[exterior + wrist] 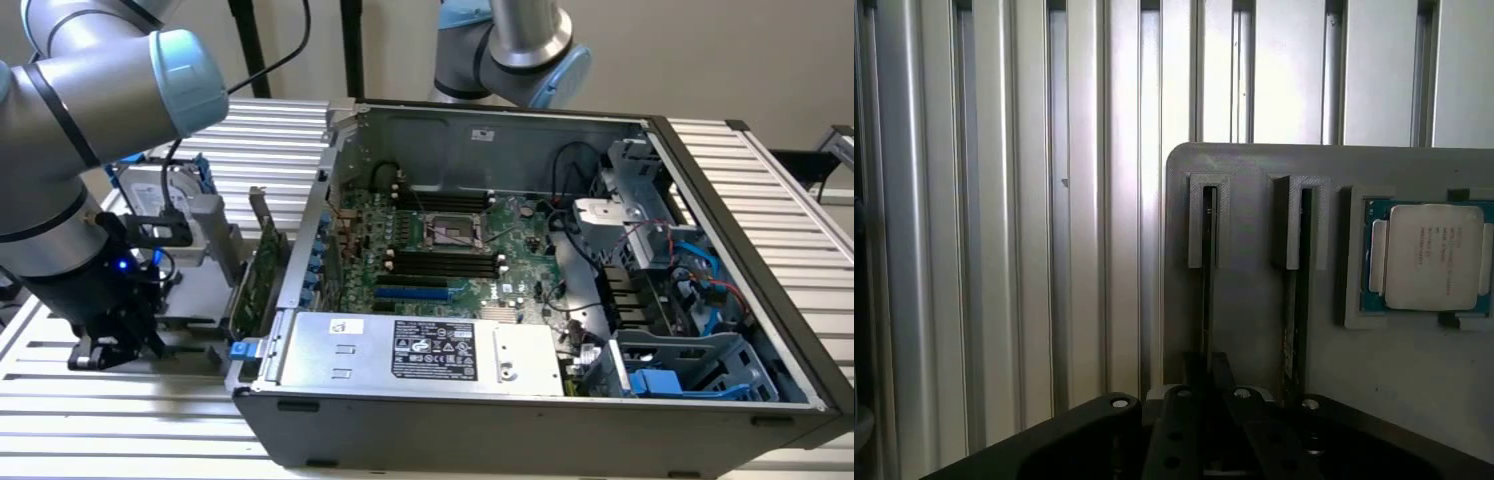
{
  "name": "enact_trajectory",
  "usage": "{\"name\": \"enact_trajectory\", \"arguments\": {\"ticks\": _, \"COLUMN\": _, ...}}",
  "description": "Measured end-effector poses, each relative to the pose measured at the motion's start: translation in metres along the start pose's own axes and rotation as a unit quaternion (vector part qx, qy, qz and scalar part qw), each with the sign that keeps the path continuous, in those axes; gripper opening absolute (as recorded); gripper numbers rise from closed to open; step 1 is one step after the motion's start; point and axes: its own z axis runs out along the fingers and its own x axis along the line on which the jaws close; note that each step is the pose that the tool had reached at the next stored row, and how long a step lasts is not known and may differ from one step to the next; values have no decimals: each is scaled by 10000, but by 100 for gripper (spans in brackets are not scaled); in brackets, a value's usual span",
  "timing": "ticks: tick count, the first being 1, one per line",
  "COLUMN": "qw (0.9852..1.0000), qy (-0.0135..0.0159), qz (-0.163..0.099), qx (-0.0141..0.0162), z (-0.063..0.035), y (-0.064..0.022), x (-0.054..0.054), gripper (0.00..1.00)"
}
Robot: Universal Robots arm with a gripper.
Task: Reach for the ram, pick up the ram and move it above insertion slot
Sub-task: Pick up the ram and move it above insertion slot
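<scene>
The open steel case [534,400] sits on the ribbed aluminium worktop [1004,200]. At the exterior view's left of it, the arm [80,150] is low over a matte grey plastic holder [1254,300]. I judge the step to be the grasp. The tool [1206,395] is lined up on the ram [1206,270], a thin dark stick standing edge-on in the holder. The tool is closed. A grasp calls for squareness to that thin edge.
</scene>
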Motion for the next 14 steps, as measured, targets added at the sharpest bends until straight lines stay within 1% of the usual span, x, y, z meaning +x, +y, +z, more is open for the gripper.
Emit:
{"name": "enact_trajectory", "arguments": {"ticks": 4, "qw": 10000, "qy": 16, "qz": 0, "qx": -1, "z": -8, "y": -1, "x": -1, "gripper": 14}}
{"name": "enact_trajectory", "arguments": {"ticks": 8, "qw": 10000, "qy": 29, "qz": 1, "qx": -4, "z": -71, "y": -7, "x": -4, "gripper": 14}}
{"name": "enact_trajectory", "arguments": {"ticks": 11, "qw": 10000, "qy": 33, "qz": 0, "qx": -7, "z": -154, "y": -12, "x": -5, "gripper": 14}}
{"name": "enact_trajectory", "arguments": {"ticks": 14, "qw": 10000, "qy": 33, "qz": 0, "qx": -14, "z": -287, "y": -16, "x": -6, "gripper": 14}}
